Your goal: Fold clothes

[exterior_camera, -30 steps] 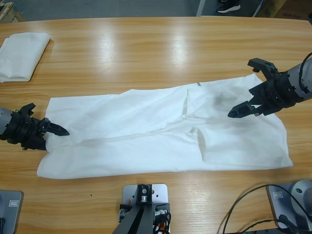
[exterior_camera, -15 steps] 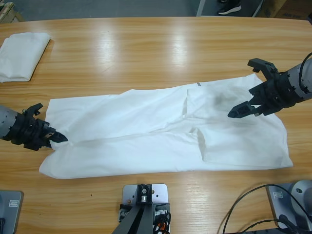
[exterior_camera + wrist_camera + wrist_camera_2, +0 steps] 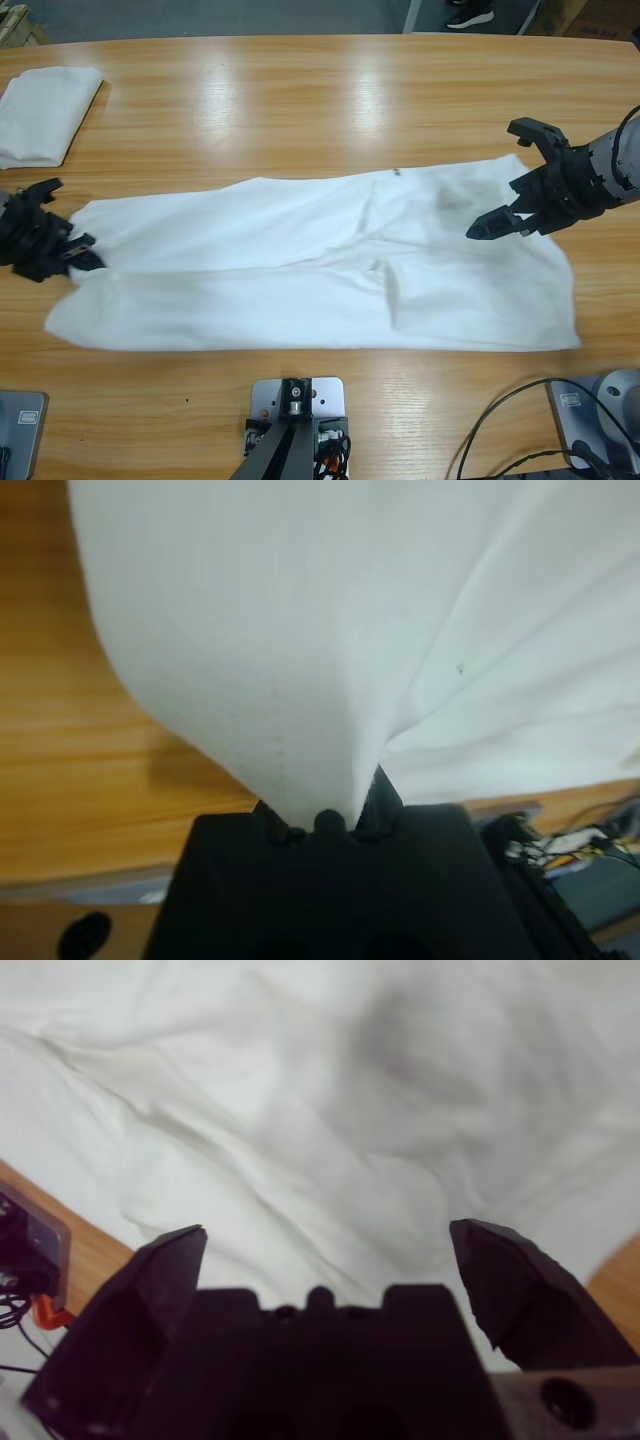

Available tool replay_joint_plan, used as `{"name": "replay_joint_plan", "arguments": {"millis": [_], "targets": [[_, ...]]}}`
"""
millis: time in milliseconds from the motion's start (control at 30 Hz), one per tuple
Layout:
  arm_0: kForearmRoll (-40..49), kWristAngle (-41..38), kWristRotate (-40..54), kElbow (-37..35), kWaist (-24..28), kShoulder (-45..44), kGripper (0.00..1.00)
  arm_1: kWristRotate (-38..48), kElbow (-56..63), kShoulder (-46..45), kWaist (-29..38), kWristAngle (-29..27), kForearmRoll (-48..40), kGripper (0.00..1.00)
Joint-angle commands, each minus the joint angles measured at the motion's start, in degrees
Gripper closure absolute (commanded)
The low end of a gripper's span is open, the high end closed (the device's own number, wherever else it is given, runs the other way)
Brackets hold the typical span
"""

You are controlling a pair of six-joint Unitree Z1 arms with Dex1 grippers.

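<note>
The clothes (image 3: 300, 270) are one large white garment spread lengthwise across the middle of the table, with a lengthwise fold along its middle. At its left end my left gripper (image 3: 75, 255) is shut on the fabric edge. In the left wrist view the white cloth (image 3: 350, 630) gathers to a point at the left gripper (image 3: 330, 815) and fans out taut above it. My right gripper (image 3: 503, 217) hovers over the garment's right part, open, holding nothing. Its right wrist view shows wrinkled white cloth (image 3: 300, 1090) beyond the spread right gripper (image 3: 325, 1235).
A second white cloth (image 3: 45, 112), folded, lies at the table's far left corner. Bare wooden table (image 3: 300, 110) stretches behind the garment. Cables (image 3: 510, 430) hang off the front right.
My left gripper has drawn back to the left with the fabric edge in it. The garment slid left and stretched longer and flatter. The right arm stayed still.
</note>
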Motion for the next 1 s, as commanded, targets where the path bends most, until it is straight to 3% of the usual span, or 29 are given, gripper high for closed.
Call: {"name": "replay_joint_plan", "arguments": {"millis": [33,200,367,733,900,1000], "targets": [[8.33,4.72,4.10,-1.38,9.92,-1.86,1.000,0.64,1.65,1.53,-1.24,-0.17,-0.63,0.000],[13.92,6.90,7.42,-4.20,16.06,-3.15,1.000,0.64,1.56,1.30,-1.68,-0.17,-0.63,0.000],[17.66,9.80,13.66,-5.85,27.73,-6.84,1.000,0.64,1.51,1.37,-1.93,0.00,-0.80,0.000],[18.01,9.80,12.36,-9.96,29.49,-6.63,1.000,0.64,1.74,1.13,-1.93,0.09,-0.80,0.000],[18.28,10.26,16.18,-8.26,35.53,-6.98,1.000,0.64,1.99,1.04,-1.95,0.09,-0.80,0.000],[18.89,8.91,15.32,-10.26,33.11,-8.00,1.000,0.64,2.25,0.84,-1.93,0.09,-0.82,0.000]]}}
